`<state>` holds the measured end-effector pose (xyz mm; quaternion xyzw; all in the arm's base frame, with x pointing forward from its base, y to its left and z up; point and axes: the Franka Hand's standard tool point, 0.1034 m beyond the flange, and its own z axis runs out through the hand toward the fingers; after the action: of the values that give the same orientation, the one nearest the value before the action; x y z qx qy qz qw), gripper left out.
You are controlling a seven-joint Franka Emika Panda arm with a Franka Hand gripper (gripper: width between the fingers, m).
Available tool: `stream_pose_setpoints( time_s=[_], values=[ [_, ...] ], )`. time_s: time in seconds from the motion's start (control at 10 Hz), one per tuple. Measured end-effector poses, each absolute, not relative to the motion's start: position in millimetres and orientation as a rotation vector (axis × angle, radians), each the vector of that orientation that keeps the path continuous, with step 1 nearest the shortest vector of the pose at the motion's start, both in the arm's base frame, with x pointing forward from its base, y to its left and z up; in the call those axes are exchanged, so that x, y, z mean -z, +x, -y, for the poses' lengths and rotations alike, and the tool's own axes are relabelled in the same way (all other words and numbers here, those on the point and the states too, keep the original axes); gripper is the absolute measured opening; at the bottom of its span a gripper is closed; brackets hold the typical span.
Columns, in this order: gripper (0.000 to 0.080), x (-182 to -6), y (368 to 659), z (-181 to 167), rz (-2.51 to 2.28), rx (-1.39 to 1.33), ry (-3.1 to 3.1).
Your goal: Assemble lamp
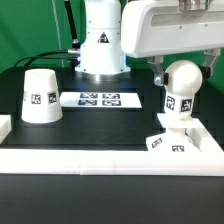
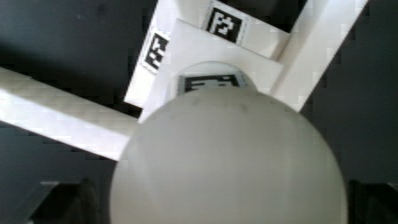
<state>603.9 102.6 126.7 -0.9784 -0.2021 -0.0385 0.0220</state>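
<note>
In the left of the exterior view, the shade (image 1: 41, 96) is matte white with a black-and-white square tag. The bulb (image 1: 183, 78) and base (image 1: 172, 137), at right, are white with like tags. The marker board (image 1: 98, 99) is white, black-patterned; the table (image 1: 110, 125) black.

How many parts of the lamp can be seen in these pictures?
3. The shade stands at the exterior view's left; the bulb is upright at its right, directly above the base. None seems hidden.

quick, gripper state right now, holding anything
gripper: its fingers flank the bulb, which stands on the base; cannot tell whether it is closed on the bulb or open around it
</note>
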Motion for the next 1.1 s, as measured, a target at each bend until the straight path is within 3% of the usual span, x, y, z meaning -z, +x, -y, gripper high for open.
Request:
stream_pose_setpoints(
  time_s=[0.7,1.1],
  values=[
    [0.0577,-126.9,604.4,-103.0,0.519,0.122,-3.046],
    [0.0579,-127.8,605.1,-101.0,-0.043,0.109,-3.076]
  ],
)
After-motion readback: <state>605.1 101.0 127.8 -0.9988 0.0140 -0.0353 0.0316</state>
